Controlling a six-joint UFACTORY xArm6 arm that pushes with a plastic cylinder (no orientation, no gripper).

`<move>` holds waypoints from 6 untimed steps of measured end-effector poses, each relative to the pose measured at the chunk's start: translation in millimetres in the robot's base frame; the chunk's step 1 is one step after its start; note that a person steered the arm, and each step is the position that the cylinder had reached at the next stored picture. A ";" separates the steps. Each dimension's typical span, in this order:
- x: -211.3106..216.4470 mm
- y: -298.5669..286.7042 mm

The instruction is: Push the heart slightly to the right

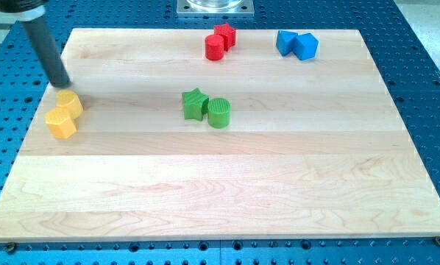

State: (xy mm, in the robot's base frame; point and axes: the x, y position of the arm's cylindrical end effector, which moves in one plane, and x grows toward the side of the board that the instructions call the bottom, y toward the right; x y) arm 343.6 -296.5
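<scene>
Two yellow blocks touch each other at the view's left edge of the wooden board (220, 191). The upper one looks like the heart. The lower one looks many-sided. My dark rod comes down from the view's top left. My tip (63, 85) rests on the board just above the upper yellow block, very close to it or touching it. It is above and slightly left of the heart.
A green star (195, 104) and a green cylinder (219, 112) sit together mid-board. A red star (225, 34) and a red cylinder (215, 47) are at the top centre. Two blue blocks (285, 41) (305, 46) are at the top right.
</scene>
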 end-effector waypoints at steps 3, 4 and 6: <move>59.4 22.9; 29.3 93.0; -16.6 90.9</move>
